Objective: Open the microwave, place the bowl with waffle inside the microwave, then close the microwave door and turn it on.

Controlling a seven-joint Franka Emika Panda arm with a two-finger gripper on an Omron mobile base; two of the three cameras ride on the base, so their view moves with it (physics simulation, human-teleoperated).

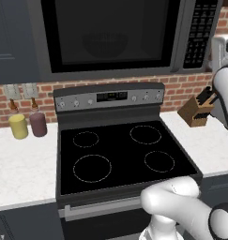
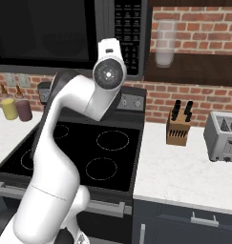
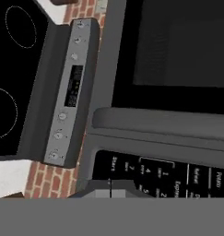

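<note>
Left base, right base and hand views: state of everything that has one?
microwave door: closed
bowl: inside the microwave, dim behind the glass
gripper: shut, empty, at the keypad by the Start button
stove: burners dark, nothing on top

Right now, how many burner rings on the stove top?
4. Left base view: back left, back right, front left, front right. The arm covers part of the stove in the right base view, but none looks hidden overall.
</note>
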